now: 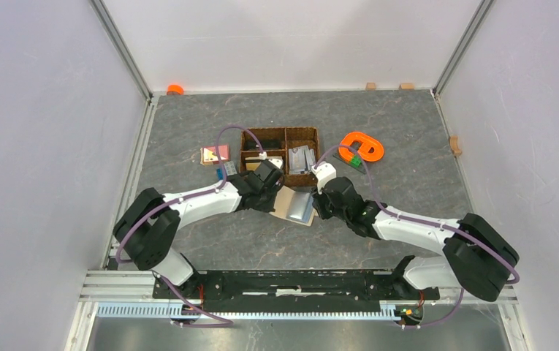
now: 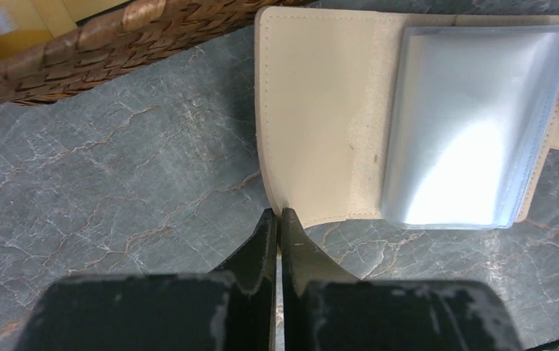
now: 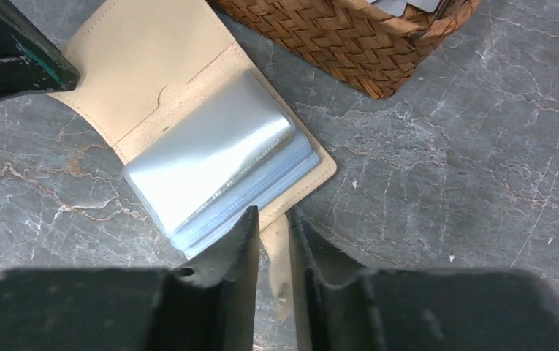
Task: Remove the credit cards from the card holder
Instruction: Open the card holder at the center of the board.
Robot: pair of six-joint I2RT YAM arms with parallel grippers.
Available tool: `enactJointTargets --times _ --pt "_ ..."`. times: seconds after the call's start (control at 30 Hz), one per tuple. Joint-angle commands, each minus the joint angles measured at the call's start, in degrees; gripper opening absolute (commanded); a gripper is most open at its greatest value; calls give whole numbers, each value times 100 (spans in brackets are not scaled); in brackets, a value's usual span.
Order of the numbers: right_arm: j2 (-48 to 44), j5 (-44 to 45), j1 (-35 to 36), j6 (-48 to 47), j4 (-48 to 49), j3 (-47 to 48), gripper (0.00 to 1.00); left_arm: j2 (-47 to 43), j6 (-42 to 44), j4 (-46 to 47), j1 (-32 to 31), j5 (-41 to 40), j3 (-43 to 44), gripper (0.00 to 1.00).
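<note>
Two arms are meeting over the card holder (image 1: 295, 205), which is lying open on the grey marbled table (image 1: 378, 124), on the near side of the woven divided basket (image 1: 280, 130) and just beside it; its beige cover is spreading to the left and its stack of clear plastic sleeves (image 3: 210, 153) is resting on the right half; the left gripper (image 2: 279, 216) is standing with fingers pressed together, tips touching the left edge of the cover; whether leather is sitting between them I cannot tell; the right gripper (image 3: 272, 218) is holding its fingers a little apart, and the snap tab (image 3: 277, 252) is lying beyond their tips, seen through the narrow gap between them.
</note>
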Motion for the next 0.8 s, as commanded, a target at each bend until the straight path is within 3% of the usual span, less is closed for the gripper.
enactJointTargets --times 0.0,0.2,0.23,0.27,0.77 --pt "110 -63 -163 202 162 112 32 326 96 0 -29 53 -91 2" --pt "207 -711 -638 589 461 -195 59 194 -42 238 -23 8 -364 2" --pt "254 -791 -684 622 491 -219 61 -435 -43 240 -21 -54 -369 3" --pt "311 -864 -722 640 507 -221 62 56 -36 239 -21 -104 -381 3" --pt "803 -1140 -606 436 -302 270 55 -488 141 343 -30 2 -453 12"
